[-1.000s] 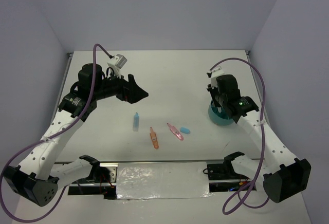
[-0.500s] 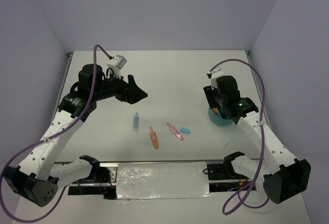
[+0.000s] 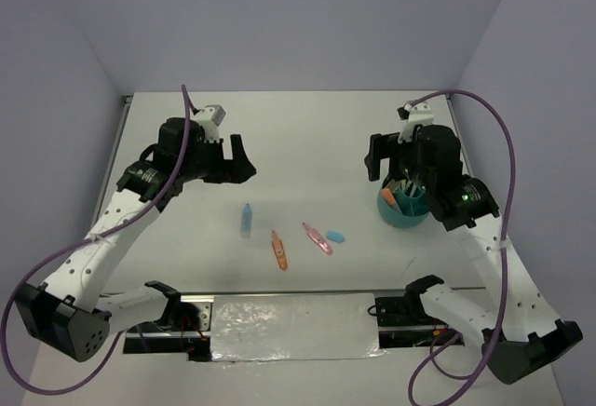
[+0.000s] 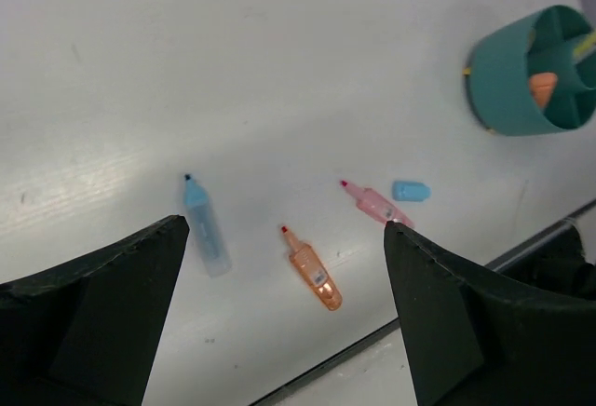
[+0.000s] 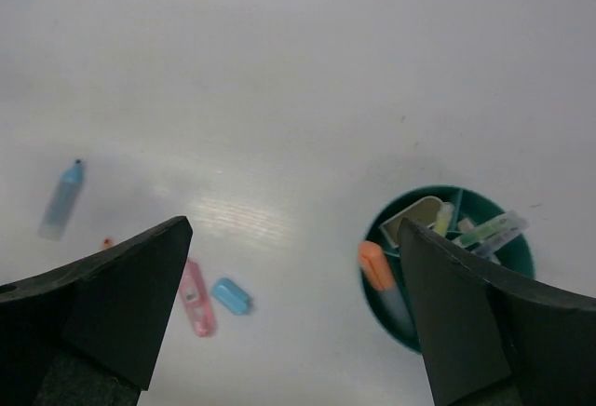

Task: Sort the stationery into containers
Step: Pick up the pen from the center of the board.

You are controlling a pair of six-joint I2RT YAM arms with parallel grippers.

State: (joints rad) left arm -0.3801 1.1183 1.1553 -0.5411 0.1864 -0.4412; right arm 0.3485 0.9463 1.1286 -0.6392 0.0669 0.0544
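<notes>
Lying left of the orange highlighter [image 3: 278,250], the blue tube [image 3: 247,221] points up-frame; left gripper [image 3: 244,157] and right gripper [image 3: 372,160] gape wide, empty.

Table [image 3: 307,136] seen as smooth and a bit shiny, teal cup [image 4: 494,99] made of dull plastic, orange highlighter [image 4: 313,271] made of see-through plastic

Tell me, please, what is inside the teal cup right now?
The cup holds an orange item, a beige piece and pale green pens, all standing on end. Their lower ends and the floor of the cup are covered and cannot be seen.
</notes>
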